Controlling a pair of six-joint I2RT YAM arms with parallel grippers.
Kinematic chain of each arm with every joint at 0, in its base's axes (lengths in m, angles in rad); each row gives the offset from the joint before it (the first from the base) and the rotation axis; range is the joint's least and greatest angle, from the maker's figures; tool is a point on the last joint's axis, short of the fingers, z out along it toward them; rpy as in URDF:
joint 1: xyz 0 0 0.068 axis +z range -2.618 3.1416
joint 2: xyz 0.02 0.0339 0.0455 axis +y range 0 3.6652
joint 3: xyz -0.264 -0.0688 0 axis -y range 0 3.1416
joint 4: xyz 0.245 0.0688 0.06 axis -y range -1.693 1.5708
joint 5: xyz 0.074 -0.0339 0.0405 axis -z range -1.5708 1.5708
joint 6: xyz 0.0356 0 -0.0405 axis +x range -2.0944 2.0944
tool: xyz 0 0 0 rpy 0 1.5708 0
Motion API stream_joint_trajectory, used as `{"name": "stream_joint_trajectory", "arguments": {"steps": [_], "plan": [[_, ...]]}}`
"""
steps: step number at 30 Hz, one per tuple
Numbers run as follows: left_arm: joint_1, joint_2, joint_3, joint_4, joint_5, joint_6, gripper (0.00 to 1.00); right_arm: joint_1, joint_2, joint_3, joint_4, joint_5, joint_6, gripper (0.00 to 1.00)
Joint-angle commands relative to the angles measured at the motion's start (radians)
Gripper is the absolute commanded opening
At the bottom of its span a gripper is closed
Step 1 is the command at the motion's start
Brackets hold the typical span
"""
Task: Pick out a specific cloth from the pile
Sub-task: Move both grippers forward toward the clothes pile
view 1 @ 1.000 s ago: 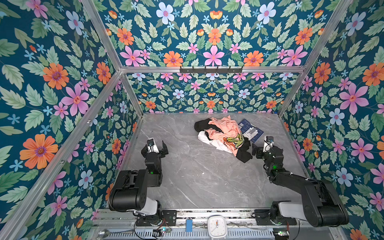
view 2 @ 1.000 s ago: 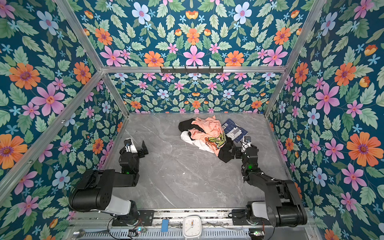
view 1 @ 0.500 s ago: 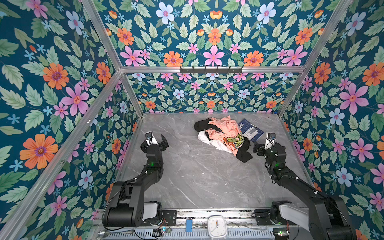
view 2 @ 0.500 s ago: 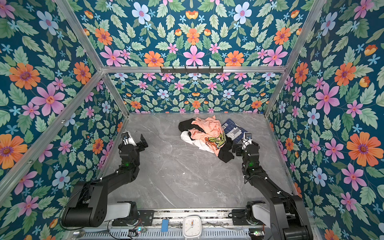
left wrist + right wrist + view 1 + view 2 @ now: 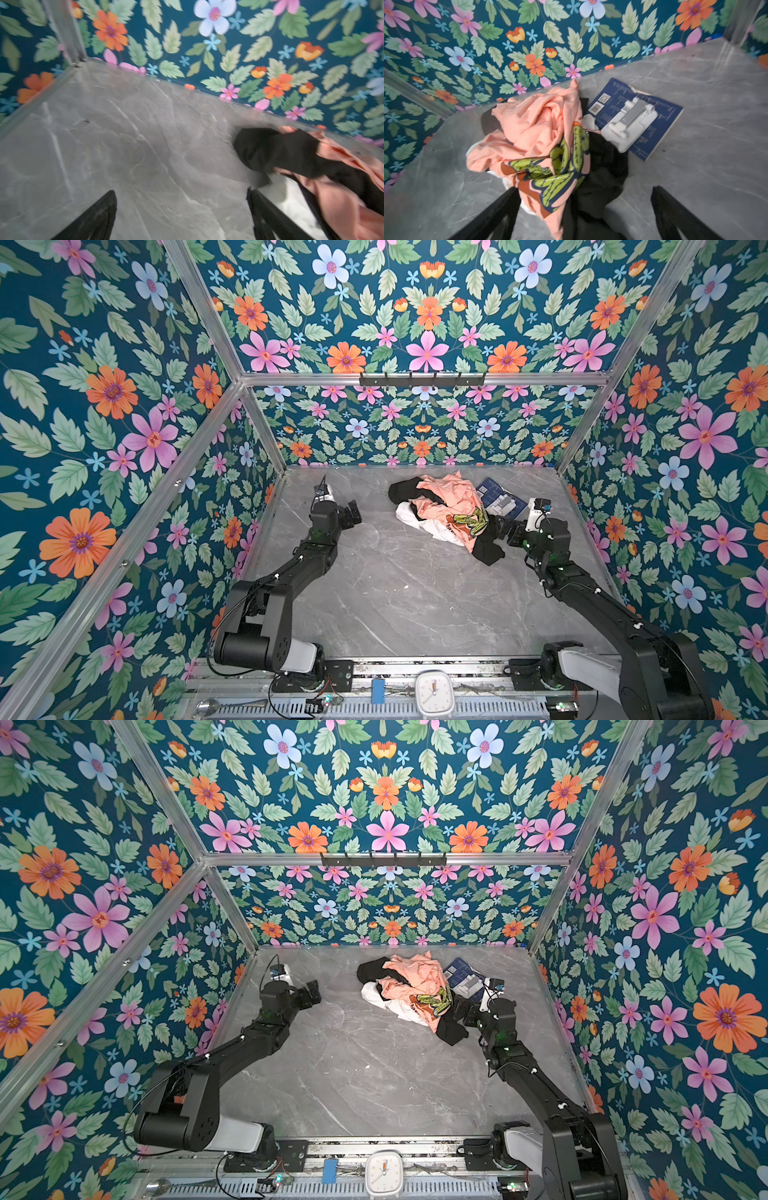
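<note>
In both top views, the left gripper (image 5: 354, 512) is held well apart from the pile (image 5: 453, 510), to its left, jaws spread wide and empty. The right gripper (image 5: 505, 531) is held just beside the pile's near right corner, jaws likewise parted with nothing grasped, a black garment (image 5: 486, 551) being seen between its fingers (image 5: 496, 216) in the wrist view. The cloth (image 5: 409, 517) is found at the pile's near left edge on the table (image 5: 395, 593), largely covered by the peach shirt (image 5: 451, 491), only a crumpled white fold being shown. Beyond the pile's far right side, a blue card (image 5: 490, 489) is seen, a white block (image 5: 505, 504) resting upon it.
</note>
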Motion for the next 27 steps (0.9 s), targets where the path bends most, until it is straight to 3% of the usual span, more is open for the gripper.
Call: {"name": "stream_joint_trajectory", "arguments": {"steps": [1,8,19,27], "plan": [[-0.049,0.01,0.02,-0.015,0.04,-0.003,1.0,0.045,0.03,0.019,-0.037,-0.038,0.047,0.99],[-0.12,0.067,0.071,-0.016,0.096,-0.02,1.0,0.123,0.126,0.092,-0.084,-0.052,0.03,0.99],[-0.156,0.248,0.239,-0.07,0.241,-0.032,0.94,0.325,0.286,0.242,-0.147,-0.019,-0.17,0.99],[-0.157,0.322,0.331,-0.128,0.331,-0.044,0.89,0.349,0.378,0.337,-0.192,-0.056,-0.205,0.99]]}}
